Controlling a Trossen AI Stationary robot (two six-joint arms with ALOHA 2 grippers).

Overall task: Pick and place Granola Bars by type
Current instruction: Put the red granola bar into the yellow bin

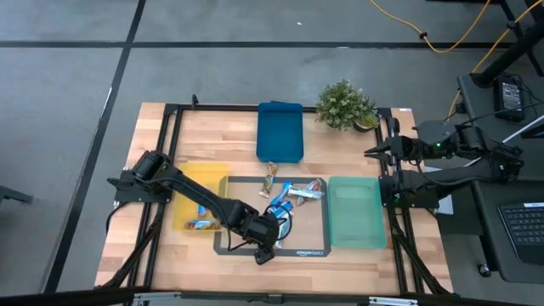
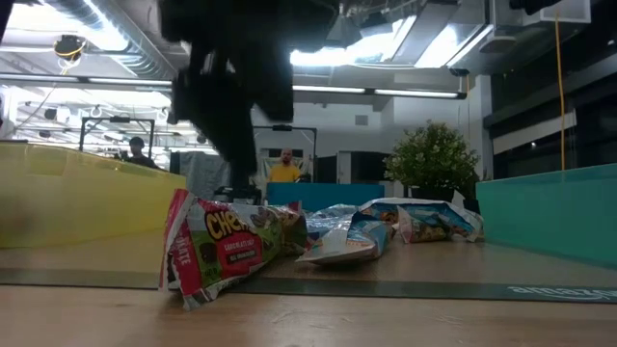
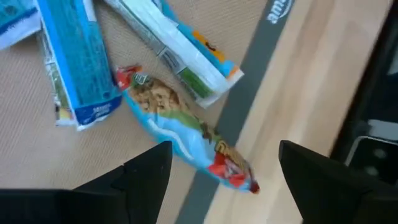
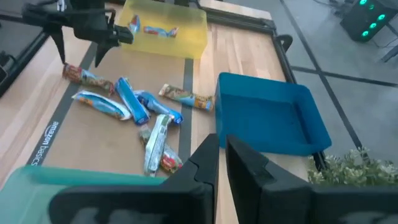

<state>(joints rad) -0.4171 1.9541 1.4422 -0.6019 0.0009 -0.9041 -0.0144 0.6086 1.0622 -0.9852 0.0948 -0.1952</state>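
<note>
My left gripper [image 3: 227, 155] is open and hovers over the middle of the near edge of the dark mat [image 1: 310, 252]. Its fingers stand on either side of a light-blue granola bar with red ends [image 3: 186, 134], above it without touching. That bar lies flat, one end on the mat's dark border; the low view shows it [image 2: 227, 246] under the gripper [image 2: 231, 116]. Several more bars, blue-and-white and silvery [image 1: 293, 197], lie in a loose heap on the mat. Two bars [image 1: 202, 223] lie in the yellow tray [image 1: 189, 183]. My right gripper [image 4: 221, 152] is shut and waits at the table's right edge.
A blue tray [image 1: 280, 132] sits at the far side, behind the mat. A green tray [image 1: 355, 212] is to the mat's right and the yellow tray to its left. A potted plant [image 1: 346, 104] stands at the far right. A black frame [image 1: 170, 153] borders the table.
</note>
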